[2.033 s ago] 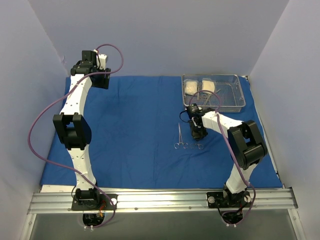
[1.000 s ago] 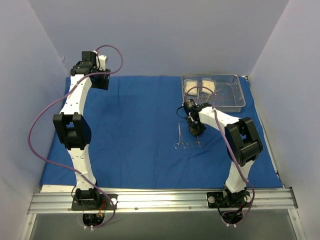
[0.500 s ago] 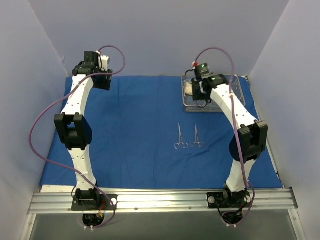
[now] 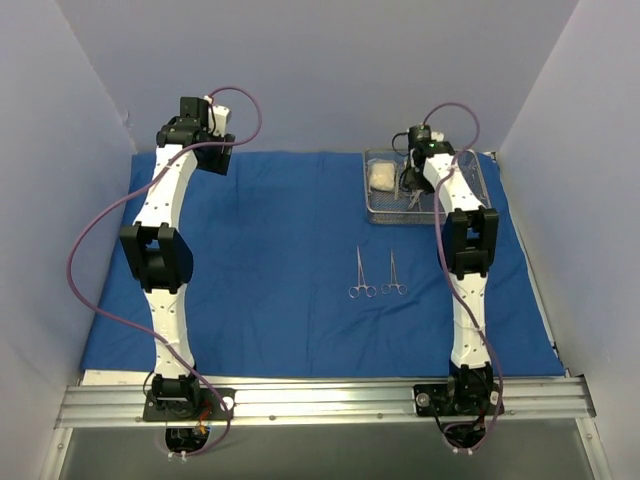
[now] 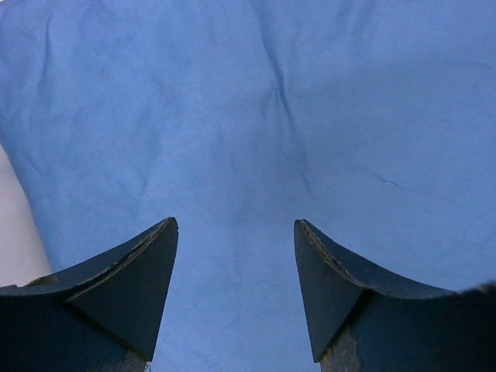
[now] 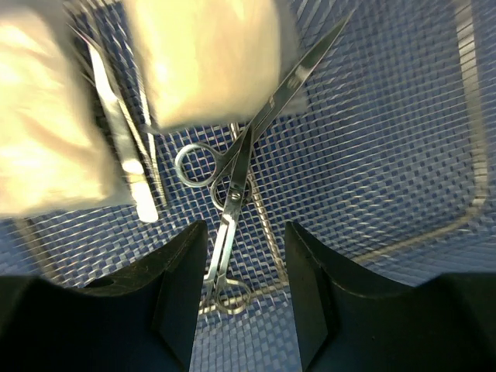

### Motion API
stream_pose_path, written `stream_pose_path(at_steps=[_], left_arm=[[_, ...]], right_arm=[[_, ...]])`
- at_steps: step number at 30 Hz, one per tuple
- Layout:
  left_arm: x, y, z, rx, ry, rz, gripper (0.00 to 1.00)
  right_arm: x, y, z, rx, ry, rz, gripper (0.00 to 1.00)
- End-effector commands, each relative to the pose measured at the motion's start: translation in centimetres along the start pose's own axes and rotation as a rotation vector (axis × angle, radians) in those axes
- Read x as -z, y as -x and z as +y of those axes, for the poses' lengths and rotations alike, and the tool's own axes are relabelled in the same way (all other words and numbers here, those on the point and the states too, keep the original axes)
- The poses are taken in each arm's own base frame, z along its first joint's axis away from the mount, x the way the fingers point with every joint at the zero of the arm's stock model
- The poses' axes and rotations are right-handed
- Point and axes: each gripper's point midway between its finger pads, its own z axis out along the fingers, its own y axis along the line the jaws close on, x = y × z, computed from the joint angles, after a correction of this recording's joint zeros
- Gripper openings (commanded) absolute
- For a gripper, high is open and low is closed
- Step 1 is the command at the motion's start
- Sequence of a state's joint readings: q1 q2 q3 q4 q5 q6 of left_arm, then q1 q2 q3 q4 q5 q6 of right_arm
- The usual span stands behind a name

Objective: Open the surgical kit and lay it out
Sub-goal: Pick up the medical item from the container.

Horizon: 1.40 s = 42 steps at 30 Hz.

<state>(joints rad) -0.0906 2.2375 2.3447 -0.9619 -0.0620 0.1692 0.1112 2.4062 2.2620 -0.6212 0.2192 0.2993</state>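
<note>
The blue cloth wrap (image 4: 270,260) lies opened flat over most of the table, filling the middle of the top view, lightly creased. The left arm (image 4: 160,220) reaches up to the cloth's upper left corner. There the left gripper (image 5: 236,225) hangs over bare cloth with its jaws spread wide and nothing between them; a strip of pale table (image 5: 12,232) shows at the left edge of the wrist view. The right arm (image 4: 465,250) stretches straight up the right side to the wire-mesh tray (image 4: 385,216), which sits on the cloth's upper right corner. The right gripper (image 6: 244,225) hovers above the tray floor, jaws partly parted and gripping nothing. Two white gauze packets (image 6: 46,132) (image 6: 205,62) lie in the tray, at the left and upper middle of the wrist view. Two pairs of scissors (image 6: 291,77) lie crossed beside them, one with its blades pointing to the upper right and the other with a handle ring showing in the gap between the fingers. Slim tweezers (image 6: 116,128) lie between the two packets. Two clamps (image 4: 360,272) (image 4: 394,272) lie side by side on the cloth right of centre, well below the tray, with their rings toward the bottom.
</note>
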Motion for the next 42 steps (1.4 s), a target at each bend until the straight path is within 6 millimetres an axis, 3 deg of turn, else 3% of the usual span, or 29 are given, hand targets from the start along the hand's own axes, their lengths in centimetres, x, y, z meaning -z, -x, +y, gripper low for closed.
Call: stream_pose_path(at_steps=[1, 6, 10, 13, 24, 26, 30, 32, 35, 42], left_arm=[[0.3, 0.7, 0.8, -0.007, 0.023, -0.01, 0.71], [-0.4, 0.6, 0.6, -0.007, 0.022, -0.004, 0.71], [-1.0, 0.4, 1.1, -0.008, 0.036, 0.002, 0.71], [-1.1, 0.4, 1.4, -0.009, 0.05, 0.003, 0.71], [-1.6, 0.3, 1.6, -0.008, 0.057, 0.003, 0.71], [-1.4, 0.4, 1.8, -0.008, 0.063, 0.001, 0.71], [-1.3, 0.4, 2.0, -0.01, 0.072, 0.001, 0.71], [-1.3, 0.4, 2.1, -0.011, 0.074, 0.0, 0.71], [-1.2, 0.4, 2.1, -0.013, 0.075, 0.001, 0.71], [-1.1, 0.6, 1.9, -0.015, 0.071, -0.006, 0.71]], right_arm=[[0.1, -0.1, 0.5, -0.034, -0.005, 0.01, 0.41], [-2.0, -1.6, 0.4, -0.049, -0.036, 0.039, 0.41], [-3.8, -4.7, 0.7, -0.04, -0.046, 0.116, 0.38], [-4.3, -7.4, 0.4, -0.042, -0.059, 0.176, 0.33], [-5.2, -10.8, 2.0, -0.065, 0.028, 0.264, 0.31], [-5.6, -11.1, 2.0, -0.072, 0.039, 0.267, 0.28], [-6.2, -11.9, 1.9, -0.083, 0.058, 0.288, 0.11], [-6.2, -11.7, 1.6, -0.087, 0.066, 0.292, 0.02], [-5.3, -10.3, 1.6, -0.083, 0.084, 0.261, 0.0], [-1.0, -3.9, 2.2, -0.089, 0.159, 0.106, 0.0]])
